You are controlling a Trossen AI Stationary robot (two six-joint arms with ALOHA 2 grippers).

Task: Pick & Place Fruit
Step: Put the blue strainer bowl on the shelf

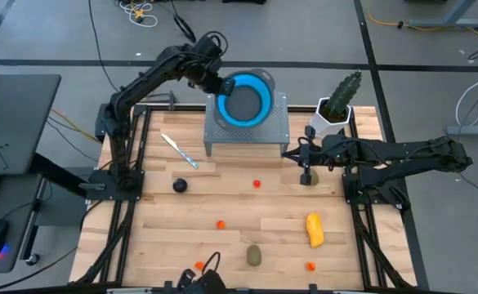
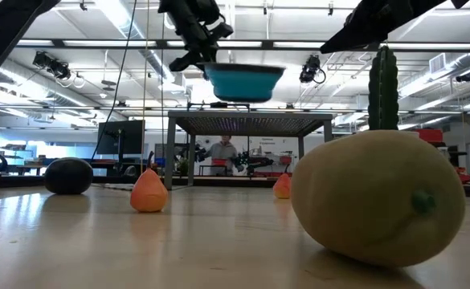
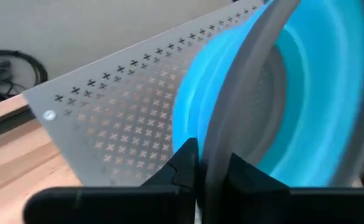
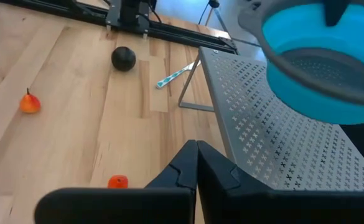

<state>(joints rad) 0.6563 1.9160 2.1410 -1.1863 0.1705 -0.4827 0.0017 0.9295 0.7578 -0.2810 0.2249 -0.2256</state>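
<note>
Fruit scattered on table [image 1: 165, 237]: yellow piece [image 1: 314, 229], olive oval [image 1: 254, 256], black ball [image 1: 180, 185], small orange balls. Left gripper [image 3: 208, 165] pinching blue bowl [image 1: 245, 98] rim above metal rack [image 1: 275, 126]; right gripper [image 4: 197, 155] shut, empty, near second oval [image 1: 307, 177]. Risk: thin rim grip slipping, bowl dropping askew.

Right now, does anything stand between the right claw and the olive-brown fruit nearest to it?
Nothing visible does. The right claw, shut, hangs close by the olive-brown fruit, only bare wood around it. The cactus pot stands farther back, off the path. The left claw grips the blue bowl above the metal stand.
</note>
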